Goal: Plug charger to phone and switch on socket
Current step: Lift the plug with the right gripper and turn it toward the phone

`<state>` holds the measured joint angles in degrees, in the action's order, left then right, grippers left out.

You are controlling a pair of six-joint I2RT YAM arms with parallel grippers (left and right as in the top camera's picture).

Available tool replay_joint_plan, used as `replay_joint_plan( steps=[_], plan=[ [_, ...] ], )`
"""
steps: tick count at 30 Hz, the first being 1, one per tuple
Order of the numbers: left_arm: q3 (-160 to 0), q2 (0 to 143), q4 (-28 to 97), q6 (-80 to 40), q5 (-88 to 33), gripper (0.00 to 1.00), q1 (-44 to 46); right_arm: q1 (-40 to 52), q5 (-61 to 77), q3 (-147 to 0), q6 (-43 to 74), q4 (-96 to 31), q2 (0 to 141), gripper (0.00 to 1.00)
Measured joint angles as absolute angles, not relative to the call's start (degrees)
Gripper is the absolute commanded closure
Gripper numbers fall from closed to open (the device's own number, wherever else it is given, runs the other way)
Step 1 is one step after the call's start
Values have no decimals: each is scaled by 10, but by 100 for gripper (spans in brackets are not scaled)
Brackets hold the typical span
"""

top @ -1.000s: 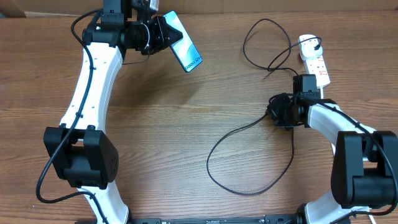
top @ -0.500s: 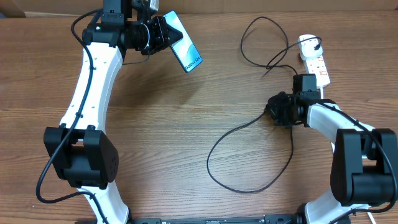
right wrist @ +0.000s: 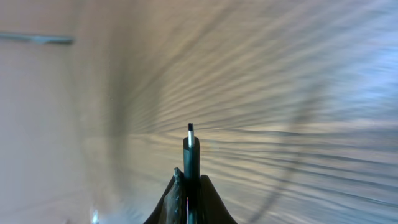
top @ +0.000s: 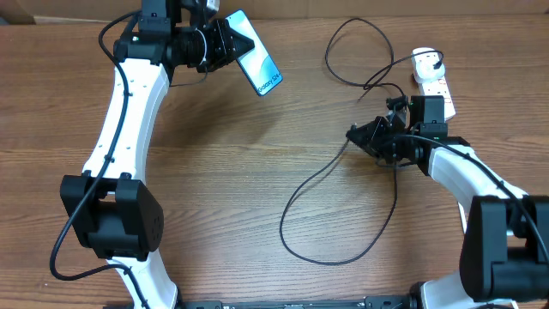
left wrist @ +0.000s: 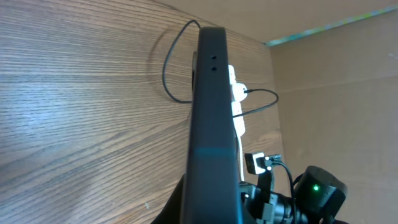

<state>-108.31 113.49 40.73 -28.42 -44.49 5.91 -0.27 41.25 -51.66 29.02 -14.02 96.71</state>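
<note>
My left gripper (top: 232, 45) is shut on the phone (top: 259, 67) and holds it tilted above the table's far left-centre, blue screen up. The left wrist view shows the phone edge-on (left wrist: 211, 93) between the fingers (left wrist: 211, 214). My right gripper (top: 357, 134) is shut on the charger's connector tip (right wrist: 191, 146). The fingers (right wrist: 189, 190) pinch the connector's body. The charger's black cable (top: 282, 225) loops over the table in front of the arm and up to the white socket (top: 433, 81) at the far right, where its plug end sits.
The socket also shows in the left wrist view (left wrist: 237, 106), with a cable loop beside it. The right arm's wrist (left wrist: 314, 193) shows there at the lower right. A cardboard wall (top: 480, 9) runs along the table's far edge.
My right gripper has moved left and turned, carrying the connector tip; the cable loops have shifted left with it. The phone has barely moved in my left gripper.
</note>
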Motion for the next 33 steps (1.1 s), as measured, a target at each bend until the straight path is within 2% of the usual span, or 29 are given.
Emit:
replay_joint_plan(
  steps=[7,14,19,26,33],
  plan=[
    [-1083,1135,397,-291,-469,96,59,-3,568,-517,276,-36,963,96],
    [-1083,1135,309,-309,-576,96,59,16,696,-518,290,63,963,96],
    [-1084,1135,300,-323,-624,96,59,57,755,-518,314,124,963,96],
    [-1084,1135,300,-329,-672,96,59,112,793,-520,403,271,963,96],
    [-1084,1135,300,-327,-712,96,59,121,804,-521,518,378,963,96]
  ],
)
